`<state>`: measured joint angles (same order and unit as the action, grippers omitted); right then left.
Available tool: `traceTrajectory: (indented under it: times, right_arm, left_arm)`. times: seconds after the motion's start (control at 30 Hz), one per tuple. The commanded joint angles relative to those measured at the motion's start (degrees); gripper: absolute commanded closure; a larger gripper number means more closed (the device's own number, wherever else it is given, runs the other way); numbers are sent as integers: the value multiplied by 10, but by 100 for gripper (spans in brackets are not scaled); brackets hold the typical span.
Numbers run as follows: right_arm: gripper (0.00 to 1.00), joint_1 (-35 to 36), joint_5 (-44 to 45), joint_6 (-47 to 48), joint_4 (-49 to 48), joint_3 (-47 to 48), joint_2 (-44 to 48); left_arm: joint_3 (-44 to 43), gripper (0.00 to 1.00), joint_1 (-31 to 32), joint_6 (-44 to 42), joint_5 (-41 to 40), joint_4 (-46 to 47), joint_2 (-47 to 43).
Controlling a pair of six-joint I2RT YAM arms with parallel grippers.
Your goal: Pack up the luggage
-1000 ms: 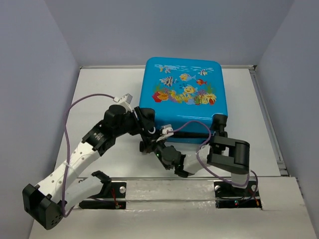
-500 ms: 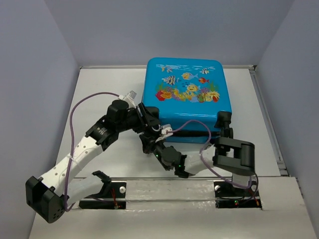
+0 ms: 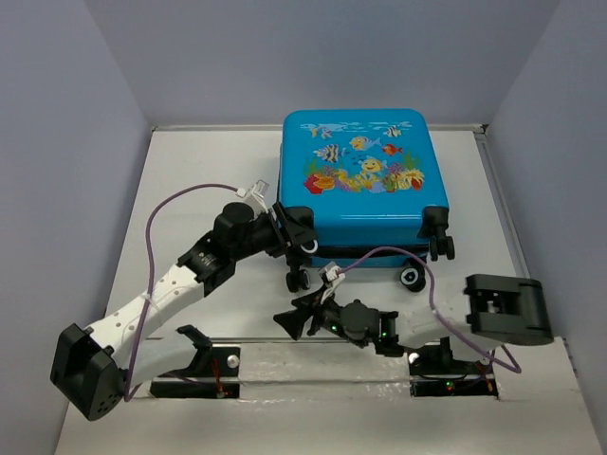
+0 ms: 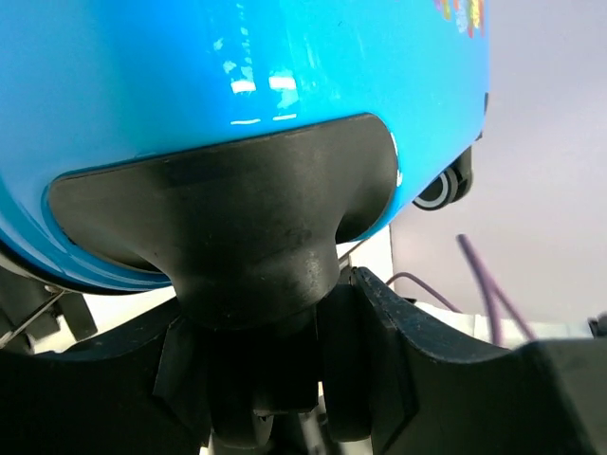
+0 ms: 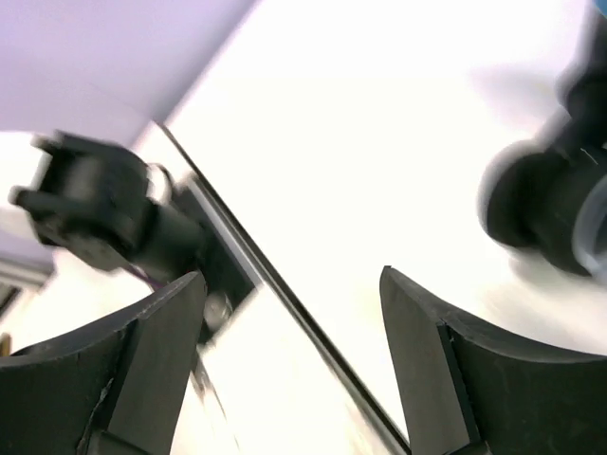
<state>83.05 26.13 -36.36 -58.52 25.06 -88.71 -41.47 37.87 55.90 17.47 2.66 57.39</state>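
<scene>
The luggage lies flat at the far middle of the table, a little right of centre. Its fish-and-coral face is up and its black wheels point toward the arms. Its two halves lie together with only a dark seam showing along the near side, so it looks closed. Whether the zipper is run all the way round cannot be told from these views.

The left gripper is at the case's near-left corner. In the left wrist view its fingers sit tight against either side of the black wheel mount under the blue shell, so it appears clamped on that corner.

The right gripper is raised over the table, just in front of the case. Its fingers are spread wide and nothing is between them, and the right wrist view shows only bare table through the gap and a blurred wheel off to the right.

Judging by this, most of the task seems done, since the lid is down and nothing waiting to go inside shows in the overhead view. What may remain is to check or finish the zip, let go of the corner and draw both arms back, or stand the case up if that is wanted
</scene>
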Motion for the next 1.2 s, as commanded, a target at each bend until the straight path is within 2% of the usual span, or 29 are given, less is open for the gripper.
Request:
traceTrajectory:
  times: [0.0, 0.03, 0.07, 0.1, 0.17, 0.23, 0.37, 0.47, 0.53, 0.6, 0.63, 0.67, 0.73, 1.0, 1.17]
  right_arm:
    - [18, -7, -4, -85, 367, 6, 175]
    - [18, -7, 7, -96, 460, 18, 205]
    - [16, -7, 30, -102, 493, 21, 232]
    - [12, -7, 41, -104, 523, 24, 278]
    - [10, -7, 83, -100, 606, 52, 311]
    - [6, -7, 102, -83, 630, 74, 328]
    - [4, -18, 143, -43, 651, 133, 337]
    - [2, -53, 139, 0, 650, 172, 327]
    - [1, -81, 132, 22, 640, 194, 311]
    - [1, -102, 112, 51, 550, 192, 298]
    - [1, -102, 110, 58, 549, 190, 294]
    - [0, -110, 110, 66, 500, 186, 288]
    - [0, -126, 110, 81, 464, 193, 265]
    - [0, -151, 81, 120, 380, 220, 189]
    - [4, -151, 119, 133, 294, 198, 160]
  left_arm:
    - [-17, 94, 29, -48, 41, 272, -3]
    - [-15, 94, 34, -59, 32, 272, 6]
    - [-16, 94, 40, -67, 27, 264, 11]
    - [-16, 83, 44, -85, 13, 257, 15]
    - [-19, 66, 55, -106, -1, 231, 23]
    - [-14, 55, 56, -118, -9, 227, 23]
    - [-11, 47, 57, -111, -7, 227, 23]
    - [-13, 35, 57, -104, -2, 227, 22]
    - [-11, 28, 57, -98, 0, 231, 20]
    - [-4, 25, 57, -86, 9, 242, 19]
    - [-1, 24, 57, -80, 12, 248, 19]
    - [2, 22, 57, -75, 17, 259, 19]
    - [7, 19, 57, -64, 25, 265, 19]
    - [17, 16, 57, -60, 34, 268, 10]
    - [23, 16, 57, -56, 35, 267, 4]
